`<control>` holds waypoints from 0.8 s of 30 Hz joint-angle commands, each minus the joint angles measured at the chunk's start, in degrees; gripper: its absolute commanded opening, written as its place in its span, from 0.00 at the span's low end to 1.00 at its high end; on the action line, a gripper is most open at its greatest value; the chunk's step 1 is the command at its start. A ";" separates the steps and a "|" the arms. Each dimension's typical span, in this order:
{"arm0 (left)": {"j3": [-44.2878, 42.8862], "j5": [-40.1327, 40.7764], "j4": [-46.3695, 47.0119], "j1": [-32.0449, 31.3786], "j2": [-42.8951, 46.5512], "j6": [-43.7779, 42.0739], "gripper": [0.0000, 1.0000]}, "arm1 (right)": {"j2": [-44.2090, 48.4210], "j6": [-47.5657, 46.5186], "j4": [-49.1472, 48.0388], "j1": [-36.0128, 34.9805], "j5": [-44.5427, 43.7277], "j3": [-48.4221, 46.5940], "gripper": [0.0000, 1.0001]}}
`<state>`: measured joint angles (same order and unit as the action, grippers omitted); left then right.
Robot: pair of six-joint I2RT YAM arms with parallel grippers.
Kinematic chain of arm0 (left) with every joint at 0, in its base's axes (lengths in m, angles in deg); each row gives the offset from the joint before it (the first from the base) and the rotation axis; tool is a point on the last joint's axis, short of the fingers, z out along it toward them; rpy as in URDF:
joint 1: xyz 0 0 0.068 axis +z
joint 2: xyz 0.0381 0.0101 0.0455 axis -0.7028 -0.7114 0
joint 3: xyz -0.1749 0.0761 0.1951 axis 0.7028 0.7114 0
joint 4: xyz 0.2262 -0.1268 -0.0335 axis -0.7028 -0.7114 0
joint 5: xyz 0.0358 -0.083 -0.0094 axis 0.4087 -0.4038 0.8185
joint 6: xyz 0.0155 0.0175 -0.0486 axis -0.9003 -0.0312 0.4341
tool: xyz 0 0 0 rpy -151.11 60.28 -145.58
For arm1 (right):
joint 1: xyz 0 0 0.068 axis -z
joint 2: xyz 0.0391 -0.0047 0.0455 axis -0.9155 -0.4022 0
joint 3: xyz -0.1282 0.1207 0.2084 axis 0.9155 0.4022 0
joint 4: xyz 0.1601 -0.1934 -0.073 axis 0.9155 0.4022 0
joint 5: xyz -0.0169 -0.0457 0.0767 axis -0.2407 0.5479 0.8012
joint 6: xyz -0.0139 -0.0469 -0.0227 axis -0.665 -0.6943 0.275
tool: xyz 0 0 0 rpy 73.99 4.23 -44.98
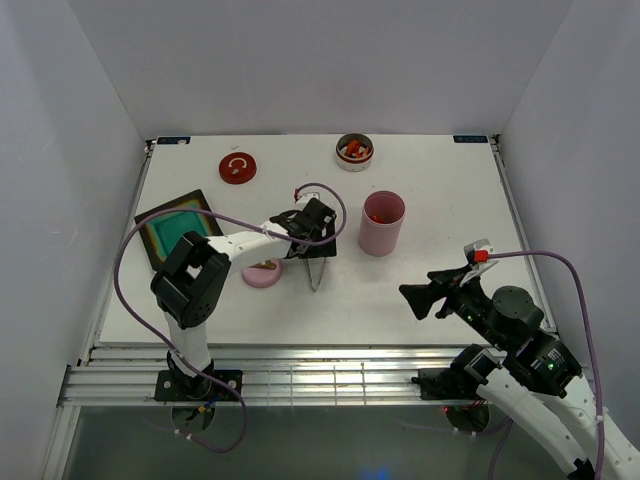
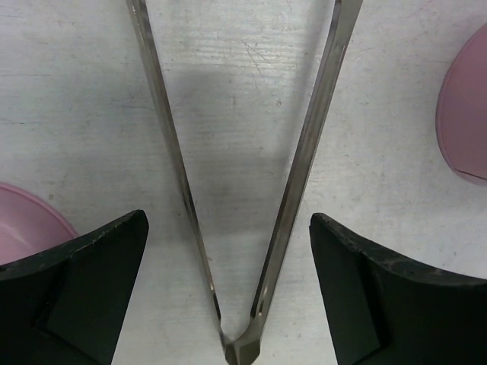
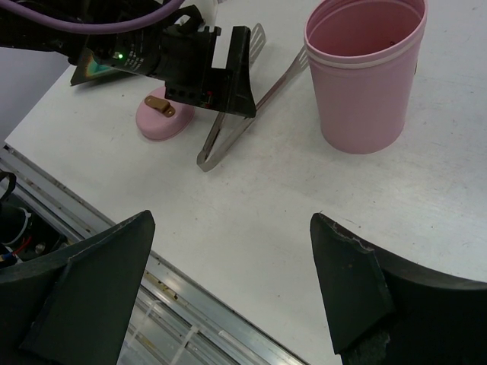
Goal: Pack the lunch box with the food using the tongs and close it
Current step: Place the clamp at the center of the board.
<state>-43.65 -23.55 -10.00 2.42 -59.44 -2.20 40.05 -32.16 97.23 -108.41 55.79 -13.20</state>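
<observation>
Slim silvery tongs [image 2: 303,152] lie flat near the middle of the white table [image 1: 430,180], joined end nearest, arms spreading away. The left gripper [image 2: 228,220] is over them, fingers wide apart either side, not touching. A tall pink cup [image 1: 382,222] stands just right. Orange and red food [image 1: 353,150] sits in a small round container far back. The right gripper [image 1: 420,298] hovers near right, jaws apart

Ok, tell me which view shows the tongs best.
Left wrist: the tongs fill the frame, both arms and joint sharp, tips cropped. Right wrist shows them farther off, partly behind the left pincer. Top view shows only a sliver.
</observation>
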 commanded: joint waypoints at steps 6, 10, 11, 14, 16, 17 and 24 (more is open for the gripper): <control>-6.81 2.50 -7.86 -0.30 18.72 -5.82 0.98 | -4.44 -1.16 -2.64 -0.32 0.61 -2.77 0.88; -5.42 2.15 -5.51 -0.21 31.54 -10.13 0.98 | -15.04 -0.90 -4.39 -0.32 1.49 -8.84 0.86; -3.24 1.36 -4.54 -0.13 34.20 -11.09 0.98 | -17.34 -0.89 -6.14 -0.32 1.84 -10.33 0.86; 0.38 -1.01 -0.85 0.05 43.08 -11.54 0.98 | -27.36 -0.72 -8.61 -0.41 4.56 -17.45 0.82; 4.16 -0.32 0.48 0.23 47.91 -11.81 0.98 | -34.63 -1.07 -11.69 -0.50 6.23 -22.35 0.80; 5.21 2.30 0.39 0.23 49.42 -11.81 0.98 | -37.29 -1.51 -12.74 -0.50 6.24 -24.21 0.80; 12.69 -3.80 3.38 0.23 59.79 -9.44 0.98 | -64.27 -9.15 -9.07 -1.02 8.41 -51.01 0.81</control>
<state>-32.13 -22.70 -7.31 2.55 -1.28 -12.23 -17.04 -36.49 88.73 -108.81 61.54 -53.61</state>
